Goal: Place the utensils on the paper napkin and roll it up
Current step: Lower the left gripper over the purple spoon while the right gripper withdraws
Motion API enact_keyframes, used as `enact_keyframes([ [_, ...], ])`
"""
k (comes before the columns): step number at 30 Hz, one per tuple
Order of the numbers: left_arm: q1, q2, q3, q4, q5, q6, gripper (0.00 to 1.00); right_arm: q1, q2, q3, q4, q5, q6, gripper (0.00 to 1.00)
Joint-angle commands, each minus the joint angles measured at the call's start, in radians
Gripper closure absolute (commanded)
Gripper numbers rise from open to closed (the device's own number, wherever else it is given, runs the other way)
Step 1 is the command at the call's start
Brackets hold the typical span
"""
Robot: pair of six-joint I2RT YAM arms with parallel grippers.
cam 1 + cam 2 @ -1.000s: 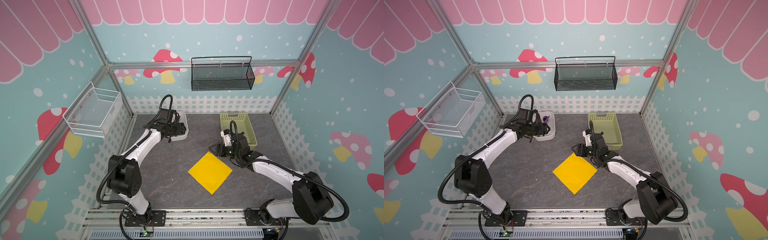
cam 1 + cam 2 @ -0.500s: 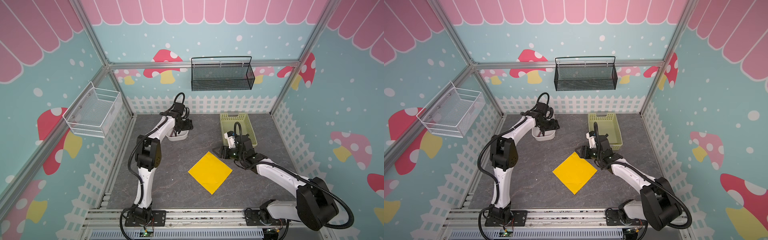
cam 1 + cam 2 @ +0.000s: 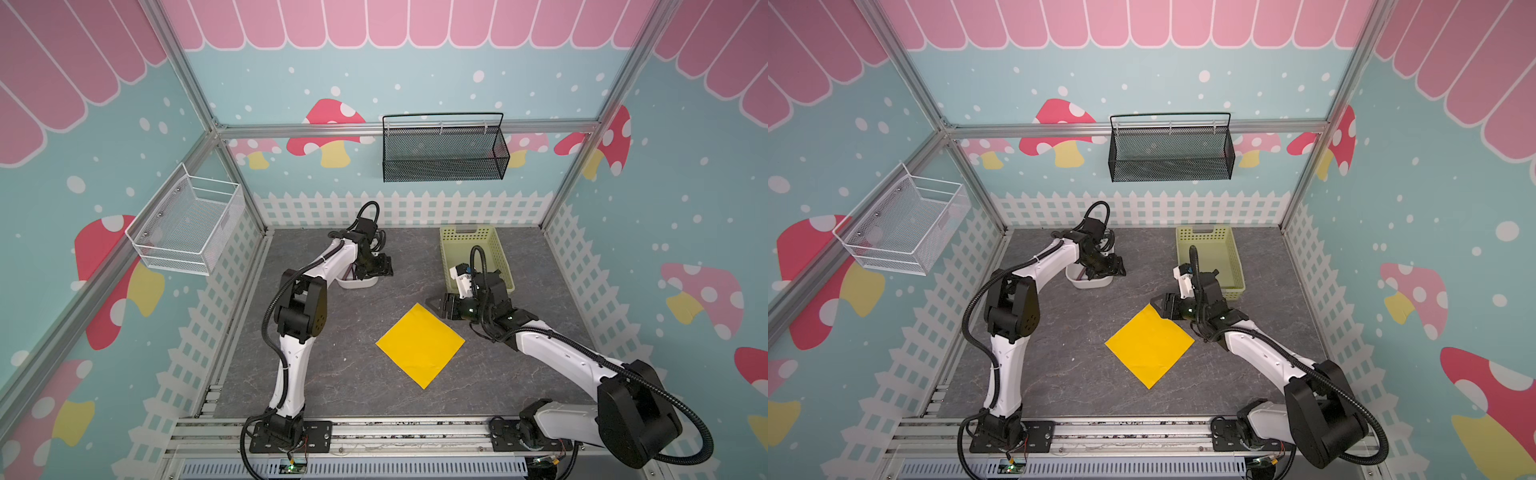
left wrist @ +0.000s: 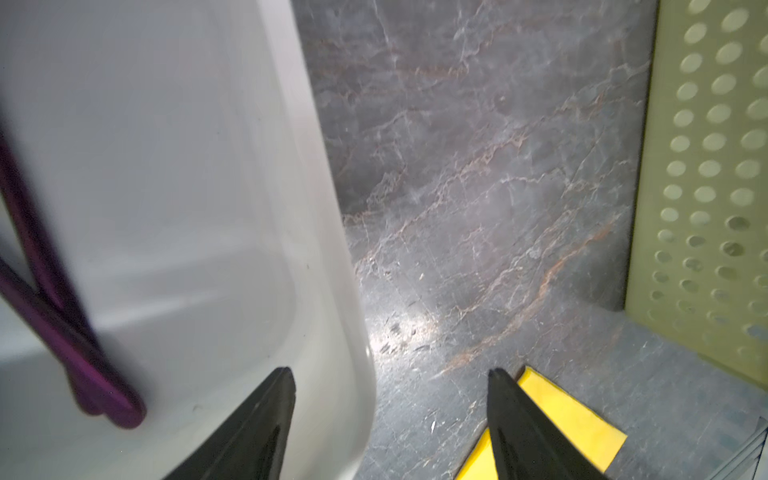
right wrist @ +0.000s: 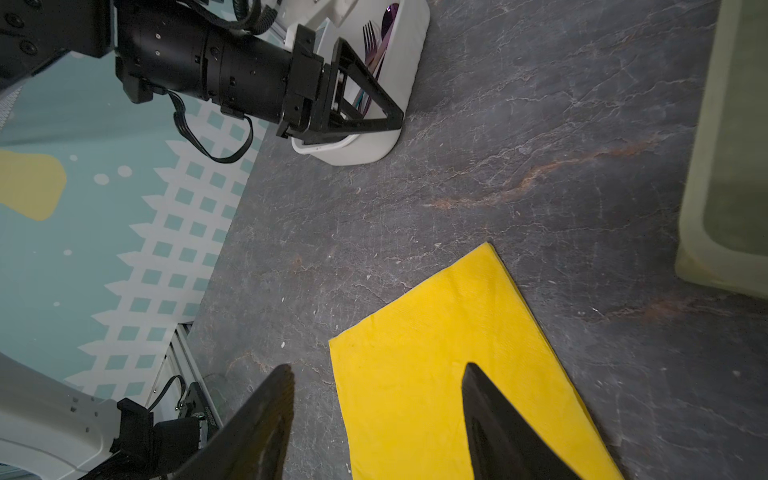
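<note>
The yellow paper napkin [image 3: 419, 345] [image 3: 1149, 347] lies flat mid-table, one corner pointing at me. The dark-purple utensils [image 5: 376, 41] [image 4: 62, 332] lie in a white tray [image 3: 357, 284] [image 3: 1088, 283] at the back. My left gripper [image 3: 380, 266] [image 4: 390, 374] hangs open over the tray's near right end. One finger is over the inside, the other over the table beyond the rim, and nothing is held. My right gripper [image 3: 440, 305] [image 5: 376, 370] is open and empty well above the table near the napkin's far corner.
A pale green perforated basket [image 3: 473, 249] [image 3: 1212, 257] stands at the back right, right behind my right wrist. A black mesh basket [image 3: 442, 153] hangs on the back wall and a white wire basket [image 3: 187, 228] on the left wall.
My left arm has swung its elbow in toward the middle, and its gripper has moved right across the tray. My right gripper has barely shifted at the napkin's corner.
</note>
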Motion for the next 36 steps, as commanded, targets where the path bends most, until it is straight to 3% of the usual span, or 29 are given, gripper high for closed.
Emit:
enact_keyframes([
  [1,-0.017,-0.081,-0.046,-0.032,0.0,0.018,0.26,-0.005,-0.004,-0.018,0.004,-0.013,-0.015,0.34],
  [15,-0.073,-0.154,-0.109,-0.031,0.009,-0.024,0.25,-0.007,0.006,-0.009,0.004,-0.02,-0.02,0.34],
  [20,-0.072,-0.167,-0.038,-0.037,-0.092,-0.012,0.26,-0.008,0.012,0.004,-0.007,-0.018,-0.026,0.34],
  [22,-0.073,-0.15,0.012,-0.066,-0.162,0.018,0.34,-0.01,0.013,0.007,-0.014,-0.017,-0.028,0.34],
  [25,-0.067,-0.09,0.121,-0.159,-0.252,0.055,0.36,-0.011,0.017,0.009,-0.019,-0.016,-0.031,0.34],
  [36,0.022,0.075,0.314,-0.236,-0.307,0.062,0.52,-0.016,0.056,0.022,-0.026,-0.016,-0.038,0.35],
])
